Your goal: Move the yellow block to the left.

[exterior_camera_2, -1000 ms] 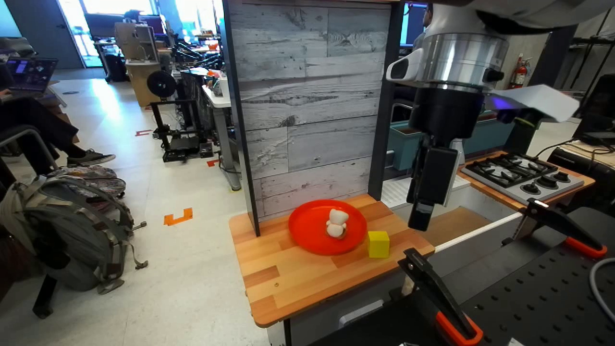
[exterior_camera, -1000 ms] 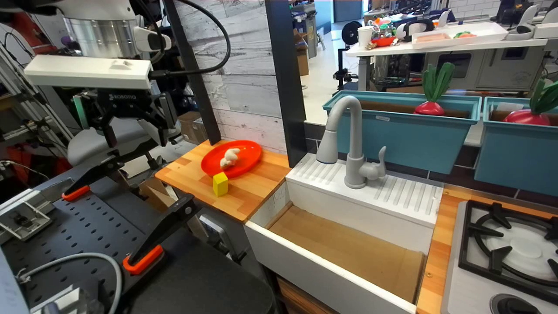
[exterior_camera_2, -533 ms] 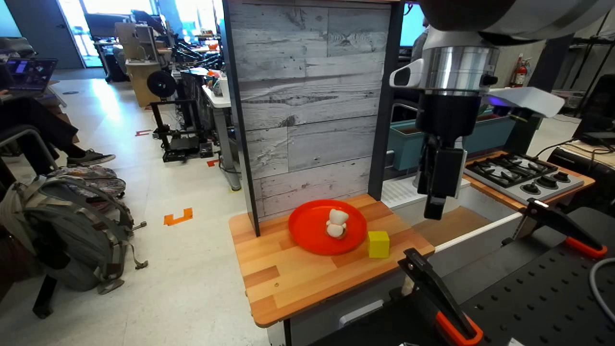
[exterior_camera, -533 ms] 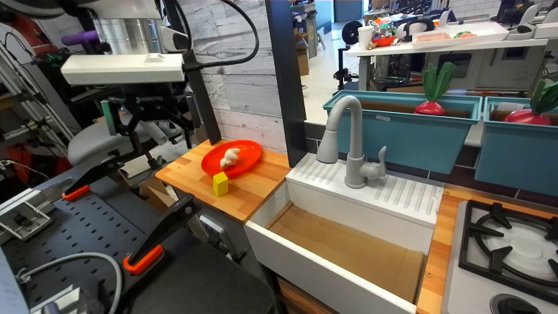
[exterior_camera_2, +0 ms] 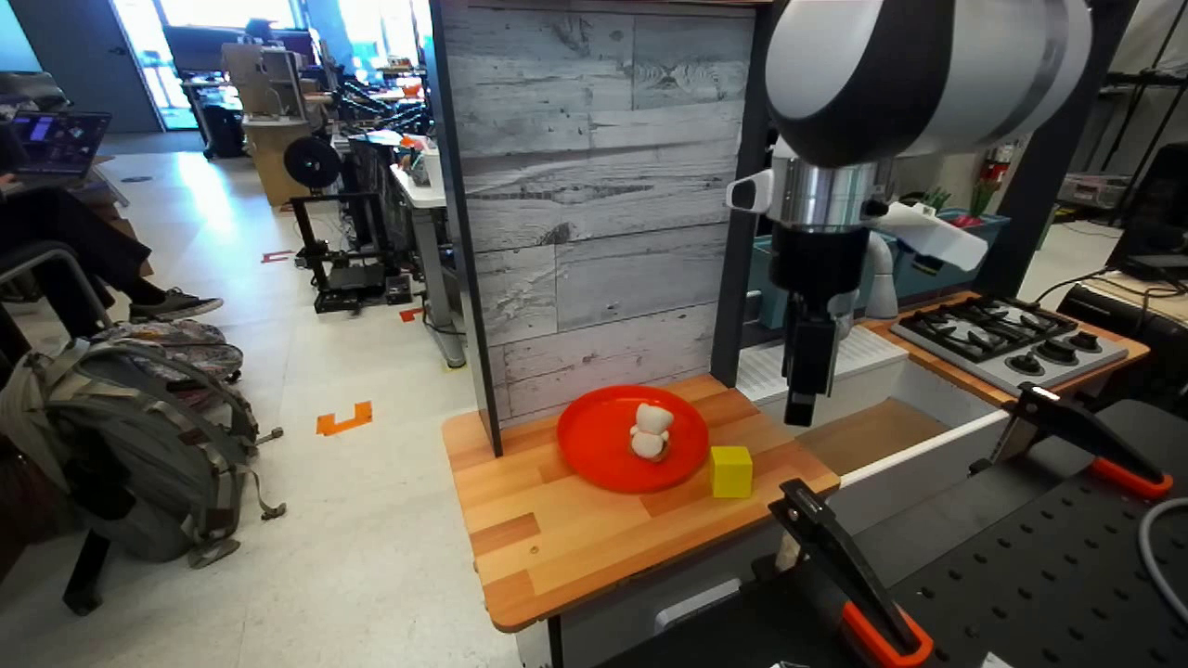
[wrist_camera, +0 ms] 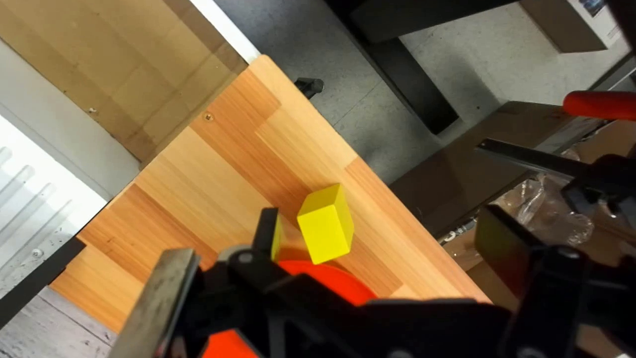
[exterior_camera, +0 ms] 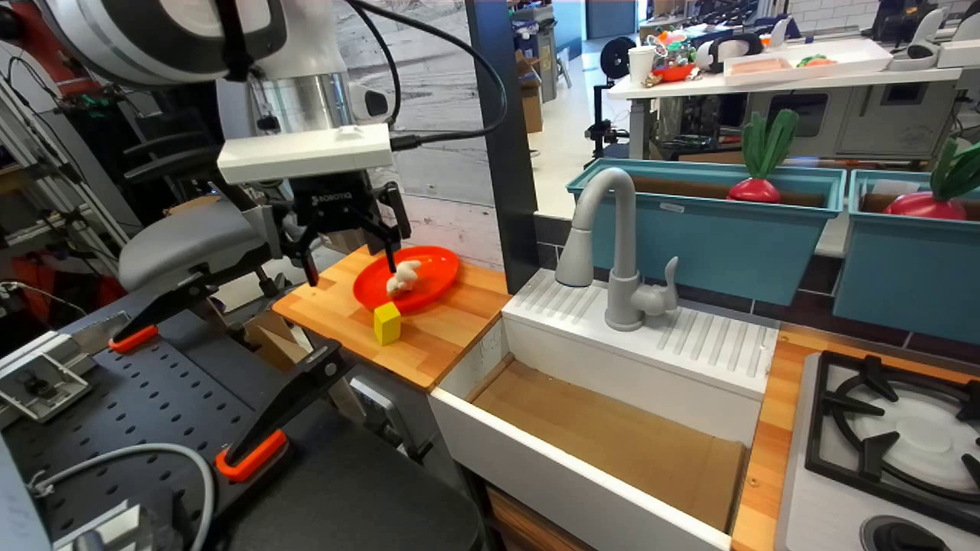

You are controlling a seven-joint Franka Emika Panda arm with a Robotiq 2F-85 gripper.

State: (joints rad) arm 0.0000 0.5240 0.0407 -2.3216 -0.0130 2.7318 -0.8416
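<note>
"What does an exterior view show?"

"The gripper (exterior_camera: 352, 269), fingers spread and holding nothing, hangs higher than the wooden counter (exterior_camera: 440, 330). The yellow block (exterior_camera: 387, 324) stands upright on that counter, at five o'clock from the gripper."

"And then?"

"In an exterior view, the block is just beside the red plate (exterior_camera_2: 594, 436), at four o'clock; whether they touch, I cannot tell."

"The wrist view?"

"The block shows at nine o'clock from midway between the fingertips. I'd shift the gripper that way, square it to the block's faces, then lower it clear of the plate."
</note>
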